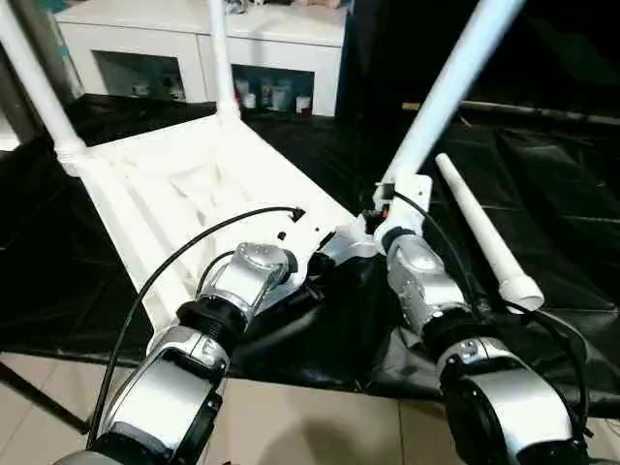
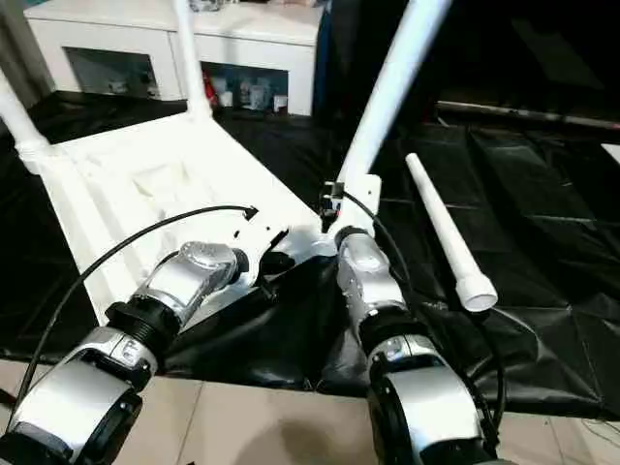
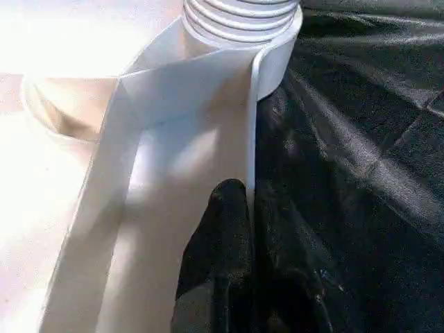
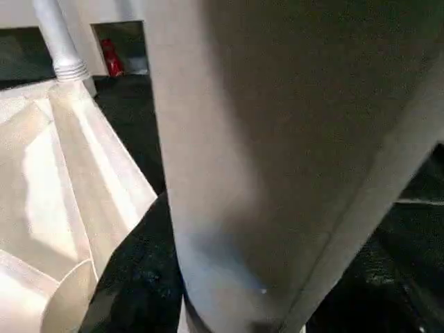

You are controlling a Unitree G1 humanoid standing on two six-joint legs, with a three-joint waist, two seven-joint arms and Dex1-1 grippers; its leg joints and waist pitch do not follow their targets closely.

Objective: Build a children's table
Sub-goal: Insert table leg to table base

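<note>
i see the table top (image 1: 184, 208) upside down on the black sheet (image 1: 542, 184), tilted, near edge lifted toward me; three legs (image 1: 455, 92) stand up from its corner sockets, the fourth leg (image 1: 484, 232) lies loose on the sheet just right of the top; white cabinet (image 1: 194, 48) close behind the far edge, little room there; open sheet to the right, bare floor tiles (image 1: 310, 426) at the near side; left fingers (image 3: 222, 229) together, pinched on the top's thin rim just below the threaded socket (image 3: 239, 17); right gripper (image 1: 387, 208) reaches forward at the base of the near-right leg, fingers closed around it; both forearms stretched forward, nearly side by side.
</note>
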